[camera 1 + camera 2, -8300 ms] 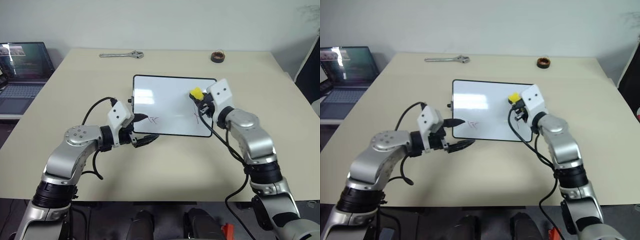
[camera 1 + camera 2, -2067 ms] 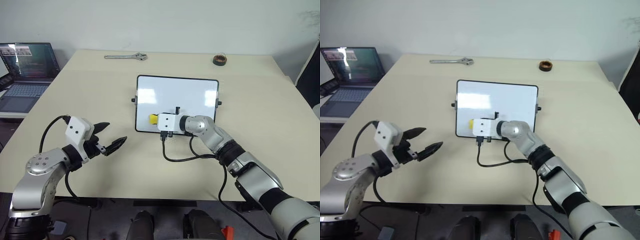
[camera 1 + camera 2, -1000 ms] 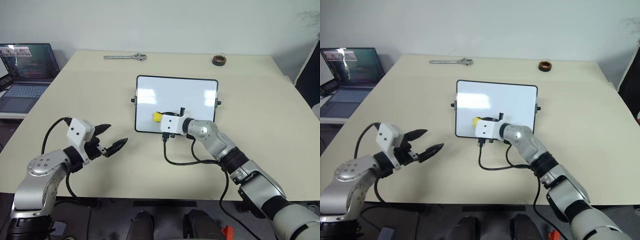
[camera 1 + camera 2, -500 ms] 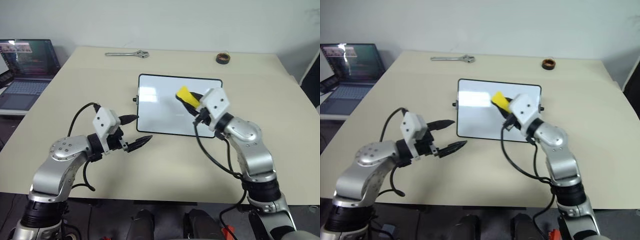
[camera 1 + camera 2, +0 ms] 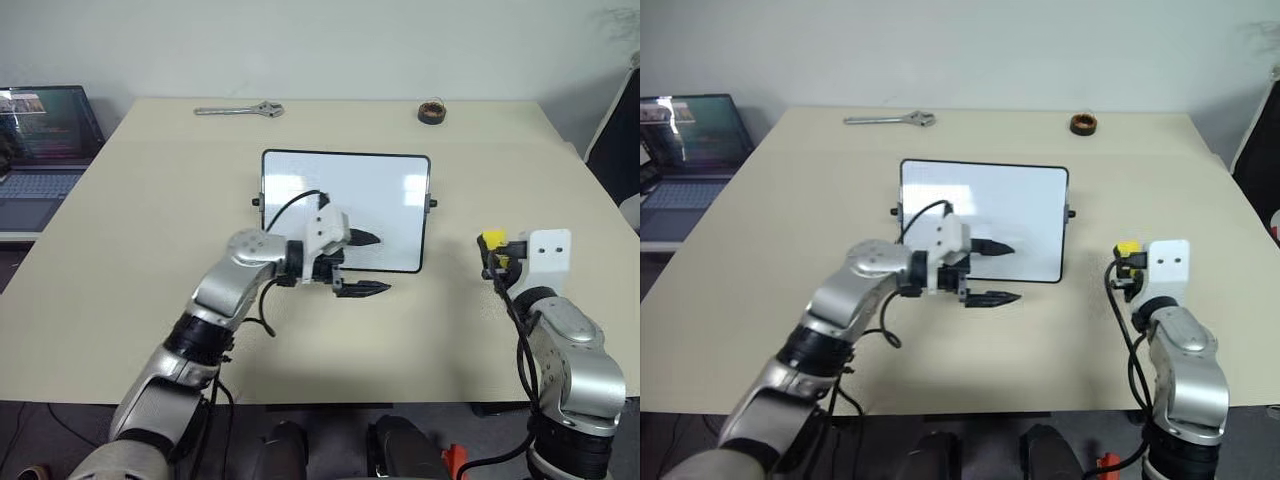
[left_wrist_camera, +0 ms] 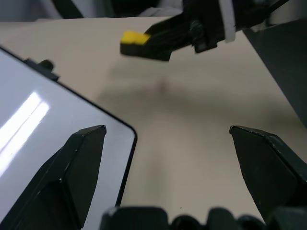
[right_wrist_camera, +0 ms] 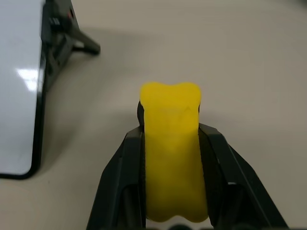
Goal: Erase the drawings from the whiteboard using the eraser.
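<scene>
**Eraser clamped, off the board**

Near the table's right edge, the right gripper [image 7: 170, 191] pinches the yellow eraser [image 7: 171, 148] between its fingers. The left gripper [image 5: 362, 264] gapes empty over the whiteboard's [image 5: 345, 195] near edge, mid-table.

Pale beige bench [image 5: 150, 250] under even, soft light, backed by a plain off-white wall [image 5: 320, 45] at 12 o'clock. At 9 o'clock, an open laptop [image 5: 45, 130] with a lit screen on a lower side table. At 3 o'clock, a dark chair-like shape [image 5: 618, 150] just past the bench edge. Dark floor at 6 o'clock.
</scene>
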Controlling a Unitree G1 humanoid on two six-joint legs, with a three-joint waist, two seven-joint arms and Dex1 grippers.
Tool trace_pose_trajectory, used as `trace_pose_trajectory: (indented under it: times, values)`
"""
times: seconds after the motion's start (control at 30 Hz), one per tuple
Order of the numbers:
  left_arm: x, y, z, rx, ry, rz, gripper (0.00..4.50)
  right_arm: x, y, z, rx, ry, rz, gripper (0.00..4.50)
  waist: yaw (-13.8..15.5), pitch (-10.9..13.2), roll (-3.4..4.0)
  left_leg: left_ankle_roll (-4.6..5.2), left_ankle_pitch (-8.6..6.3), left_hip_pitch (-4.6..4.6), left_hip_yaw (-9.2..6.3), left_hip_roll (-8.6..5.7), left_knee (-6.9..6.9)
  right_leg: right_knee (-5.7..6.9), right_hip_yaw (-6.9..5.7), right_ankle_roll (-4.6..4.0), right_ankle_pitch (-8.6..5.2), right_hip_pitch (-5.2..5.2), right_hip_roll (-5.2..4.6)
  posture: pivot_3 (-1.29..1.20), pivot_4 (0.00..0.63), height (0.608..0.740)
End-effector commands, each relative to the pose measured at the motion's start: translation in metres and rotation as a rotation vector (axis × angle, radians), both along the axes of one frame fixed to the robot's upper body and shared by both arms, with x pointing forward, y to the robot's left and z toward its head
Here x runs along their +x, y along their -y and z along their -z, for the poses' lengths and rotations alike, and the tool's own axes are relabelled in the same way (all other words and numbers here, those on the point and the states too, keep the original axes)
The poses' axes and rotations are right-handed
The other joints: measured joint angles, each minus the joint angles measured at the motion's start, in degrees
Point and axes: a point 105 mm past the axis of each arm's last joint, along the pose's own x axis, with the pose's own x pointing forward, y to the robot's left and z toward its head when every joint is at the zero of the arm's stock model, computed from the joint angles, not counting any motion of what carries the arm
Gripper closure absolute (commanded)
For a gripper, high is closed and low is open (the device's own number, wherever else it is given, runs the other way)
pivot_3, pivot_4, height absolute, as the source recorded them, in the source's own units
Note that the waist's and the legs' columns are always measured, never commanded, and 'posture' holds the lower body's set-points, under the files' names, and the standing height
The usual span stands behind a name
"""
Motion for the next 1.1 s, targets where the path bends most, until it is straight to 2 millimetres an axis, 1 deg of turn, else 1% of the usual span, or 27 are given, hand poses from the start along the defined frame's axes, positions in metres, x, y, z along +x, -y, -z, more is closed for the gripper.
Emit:
trace_pose_trajectory:
  times: [0.03,0.17,0.23,0.4,0.5,0.57,0.6,0.7,0.83,0.9,1.0,1.07,1.1]
  values:
    - [-0.003,0.016,-0.01,0.007,0.067,0.081,0.0,0.004,0.009,-0.001,0.042,0.01,0.064,3.38,0.0,0.0,0.0,0.0,0.0,0.0,0.03,-0.01,0.0,0.0,0.01,0.0,0.0,0.0,-0.01,0.0,0.15,0.74]
    - [-0.007,0.028,-0.012,0.002,0.081,0.126,0.0,0.012,0.011,0.004,0.033,0.002,0.079,3.38,0.0,0.0,0.01,0.01,0.0,0.0,0.01,0.01,-0.02,-0.01,0.01,0.01,-0.01,-0.01,0.0,0.0,0.15,0.74]
    - [-0.008,0.031,-0.013,-0.005,0.079,0.133,0.0,0.017,0.012,0.006,0.06,0.002,0.099,3.38,-0.1,0.0,0.01,0.01,0.0,0.01,0.0,0.02,-0.02,0.0,0.01,0.01,-0.01,-0.01,0.01,0.0,0.15,0.74]
    - [-0.01,0.028,-0.009,0.001,0.065,0.128,0.0,0.028,0.01,0.009,0.071,0.012,0.112,3.38,-0.2,0.0,0.01,0.01,0.0,0.01,0.01,0.02,-0.02,0.01,0.02,0.01,0.0,-0.01,0.01,0.0,0.15,0.74]
    - [-0.012,0.023,-0.007,0.001,0.046,0.114,0.0,0.035,0.016,0.01,0.06,0.029,0.146,3.38,-0.2,0.0,0.01,0.01,0.0,0.01,0.02,0.01,-0.02,0.01,0.04,0.01,0.0,-0.01,0.0,0.0,0.15,0.74]
    - [-0.012,0.021,-0.005,-0.002,0.038,0.092,0.0,0.036,0.019,0.009,0.056,0.039,0.155,2.67,-0.2,0.0,0.01,0.01,0.0,0.0,0.01,0.02,-0.02,0.01,0.01,0.01,0.0,-0.01,0.0,0.0,0.15,0.74]
    - [-0.013,0.019,-0.004,-0.005,0.029,0.079,0.0,0.037,0.019,0.008,0.055,0.041,0.147,2.43,-0.1,0.0,0.01,0.01,0.0,0.0,0.01,0.03,-0.02,0.01,0.01,0.01,0.0,-0.01,0.0,0.0,0.15,0.74]
    - [-0.017,0.015,0.001,-0.003,0.008,0.063,0.0,0.037,0.015,0.008,0.069,0.044,0.105,1.42,-0.2,0.0,0.01,0.01,0.0,0.0,0.01,0.03,-0.01,0.01,0.03,0.01,0.0,-0.01,0.0,0.0,0.15,0.74]
    - [-0.026,0.016,0.008,-0.007,-0.021,0.056,0.0,0.036,0.024,0.003,0.062,0.061,0.118,0.02,-0.1,0.0,0.02,0.01,0.0,0.01,0.01,0.04,-0.01,0.02,0.02,0.0,0.0,0.0,0.0,0.0,0.15,0.74]
    - [-0.025,0.015,0.009,-0.014,-0.024,0.031,0.0,0.035,0.028,-0.003,0.049,0.083,0.119,0.02,-0.1,0.0,0.02,0.01,0.0,0.0,0.0,0.04,-0.01,0.01,0.02,0.01,0.0,0.0,0.0,0.0,0.15,0.74]
    - [-0.015,0.005,0.007,-0.036,-0.007,-0.069,0.0,0.035,0.018,-0.031,0.053,0.217,0.032,0.02,-0.1,0.0,0.03,0.01,0.0,0.02,0.01,0.04,0.0,0.02,0.03,0.0,0.0,0.0,-0.01,0.0,0.15,0.74]
    - [-0.006,-0.011,0.007,-0.072,-0.002,-0.174,0.0,0.03,0.011,-0.048,0.057,0.296,-0.028,0.02,-0.3,0.0,0.03,0.01,0.0,0.03,0.02,0.07,0.0,0.03,0.04,0.0,0.0,0.0,-0.01,0.0,0.15,0.74]
    - [-0.001,-0.023,0.006,-0.097,0.001,-0.252,0.0,0.026,0.007,-0.055,0.066,0.329,-0.056,0.02,-0.3,0.0,0.04,0.01,-0.01,0.04,0.02,0.09,-0.01,0.03,0.06,0.0,0.0,0.0,-0.01,0.0,0.15,0.74]
